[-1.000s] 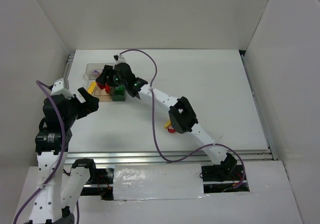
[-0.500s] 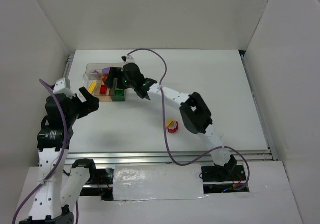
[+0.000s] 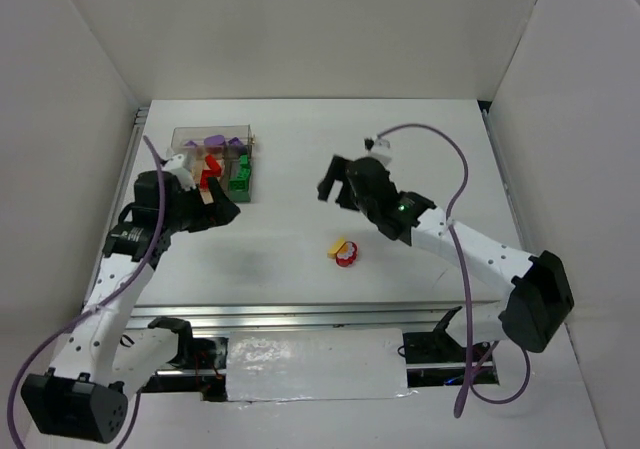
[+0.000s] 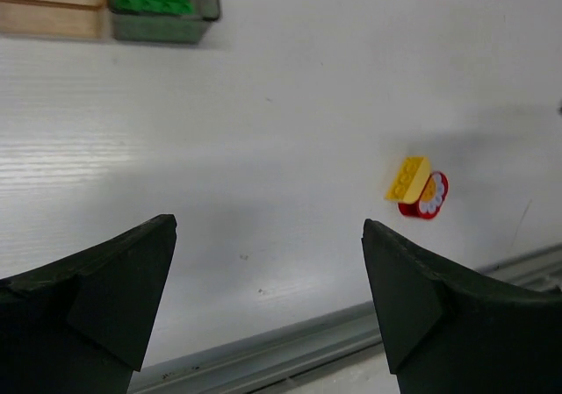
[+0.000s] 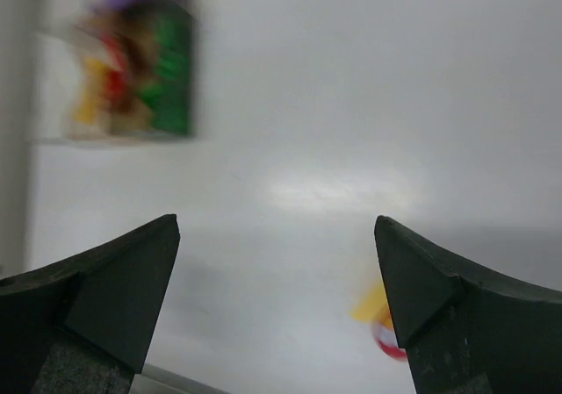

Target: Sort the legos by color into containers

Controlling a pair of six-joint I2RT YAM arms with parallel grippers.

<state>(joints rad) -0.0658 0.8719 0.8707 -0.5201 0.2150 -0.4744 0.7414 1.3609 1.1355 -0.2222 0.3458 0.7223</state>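
presently left end effector [image 4: 268, 229] wide, right end effector [image 5: 277, 225] wide, two legos [image 3: 343, 253] on table [image 3: 430, 139]

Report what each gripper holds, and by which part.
Nothing is held. The left gripper and the right gripper are both open and empty.

Lab: white panels [image 3: 300, 29] wall in a table [image 3: 420, 139].
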